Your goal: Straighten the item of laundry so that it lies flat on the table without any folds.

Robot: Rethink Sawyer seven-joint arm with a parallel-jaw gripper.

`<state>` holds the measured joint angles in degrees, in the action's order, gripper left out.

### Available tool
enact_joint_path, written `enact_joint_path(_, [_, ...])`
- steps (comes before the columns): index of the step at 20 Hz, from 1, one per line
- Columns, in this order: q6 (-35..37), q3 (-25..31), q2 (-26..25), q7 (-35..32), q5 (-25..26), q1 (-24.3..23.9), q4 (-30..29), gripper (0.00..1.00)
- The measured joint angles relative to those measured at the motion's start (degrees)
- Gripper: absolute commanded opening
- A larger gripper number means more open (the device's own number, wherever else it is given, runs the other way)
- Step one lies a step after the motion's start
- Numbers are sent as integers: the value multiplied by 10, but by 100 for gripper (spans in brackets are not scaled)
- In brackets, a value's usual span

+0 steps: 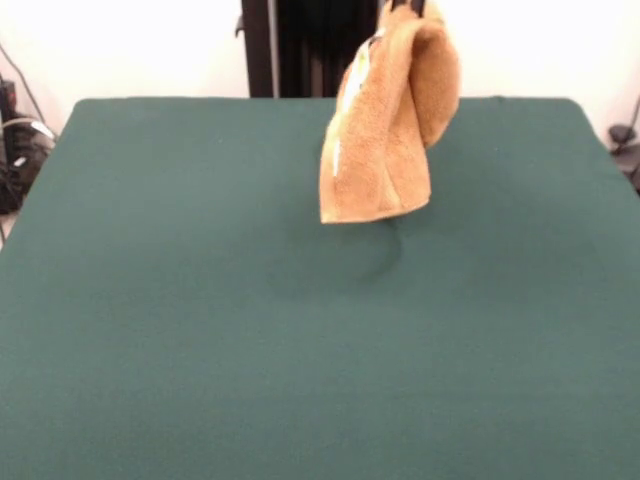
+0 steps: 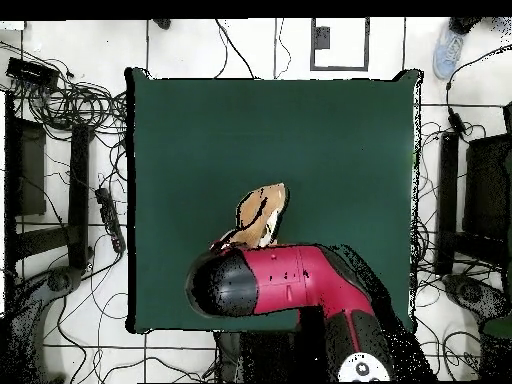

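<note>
Green felt table bare across near half, cables on floor around it. Orange-tan towel hanging in air over far centre, doubled over, lower edge clear of felt, shadow beneath. Top corner pinched up at frame edge; gripper mostly hidden, jaws shut on towel. Red arm overhead covers hold point. Progress: lifted only, nothing flat yet. Lowering and spreading remain.

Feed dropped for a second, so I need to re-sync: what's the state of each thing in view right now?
Towel: lifted off the table, hanging bunched and folded from its top end, not flat.
Table: bare green top; the towel's shadow lies under its lower edge.
Arm: reaching out over the table, above the towel.
Gripper: mostly hidden by the towel and the arm; shut on the towel.
</note>
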<state>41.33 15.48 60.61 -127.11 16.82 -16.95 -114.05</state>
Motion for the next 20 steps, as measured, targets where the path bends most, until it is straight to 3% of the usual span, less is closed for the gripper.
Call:
enact_joint_path(10, [10,31,-7,0,19,-30,1,0])
enact_joint_path(20, [7,65,-67,0,88,-86,21,0])
